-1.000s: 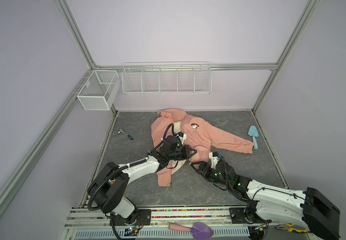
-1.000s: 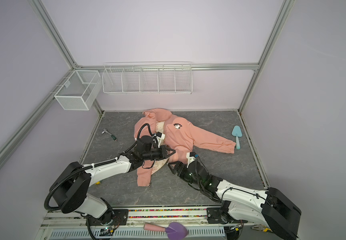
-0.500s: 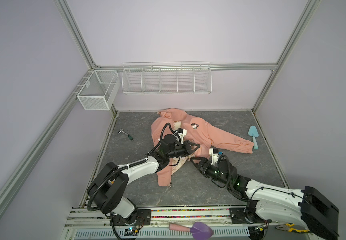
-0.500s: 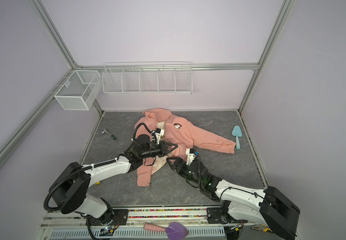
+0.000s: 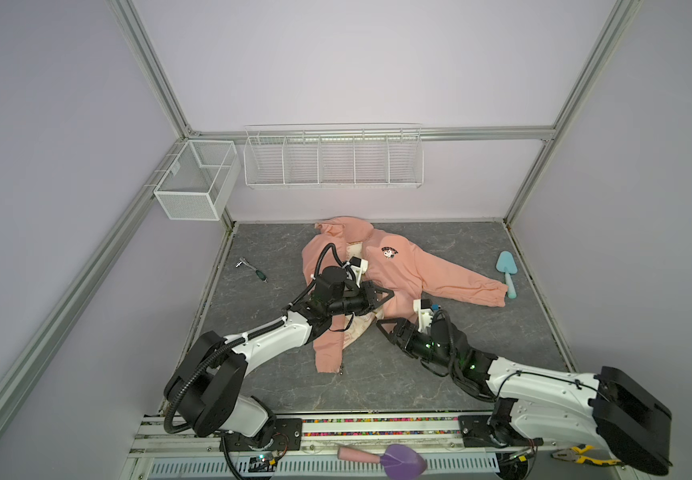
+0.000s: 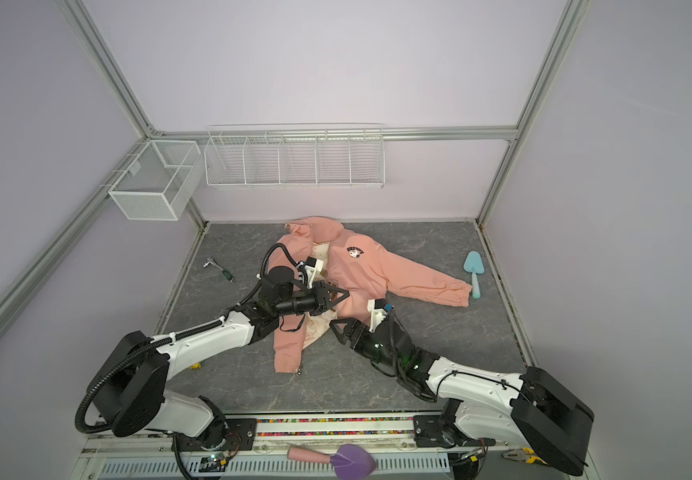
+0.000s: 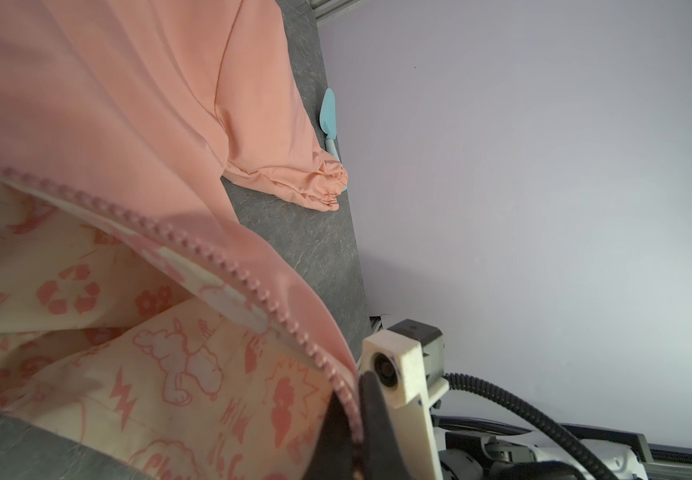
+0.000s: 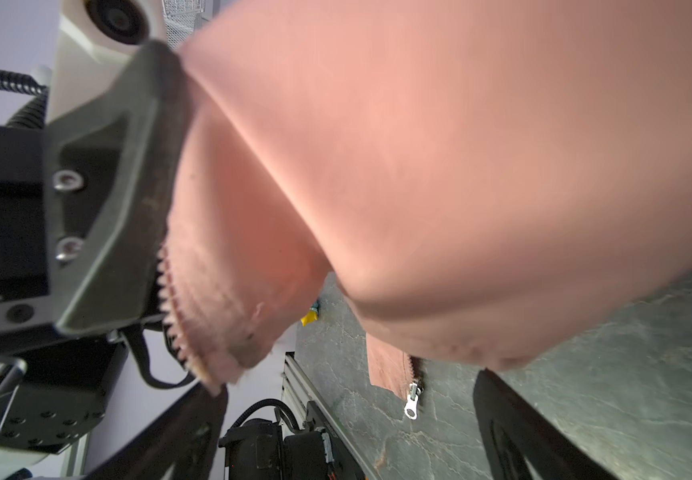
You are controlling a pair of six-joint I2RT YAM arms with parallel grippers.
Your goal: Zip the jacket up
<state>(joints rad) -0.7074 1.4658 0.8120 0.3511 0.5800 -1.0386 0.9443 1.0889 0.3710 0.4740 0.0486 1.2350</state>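
Jacket [image 5: 414, 272]: salmon cloth, matt, smooth weave.
Lining [image 7: 86, 365]: cream cloth, pink print, matt.
Zip teeth [image 7: 215, 257]: pink, moulded plastic look.
Zip pull [image 8: 412, 402]: bright metal, glossy.
Tabletop [image 5: 522, 332]: grey, marble-veined, matt.
Wire rack [image 5: 331, 166]: white coated wire.
Frame rails [image 5: 481, 134]: silver metal, satin.
Trowel [image 5: 504, 265]: pale blue, plastic look, matt.

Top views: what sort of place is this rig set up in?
Probably a robot test cell in a lab: bare lilac walls in an aluminium profile frame, white wire baskets hung on the back wall, a grey stone-pattern tabletop.
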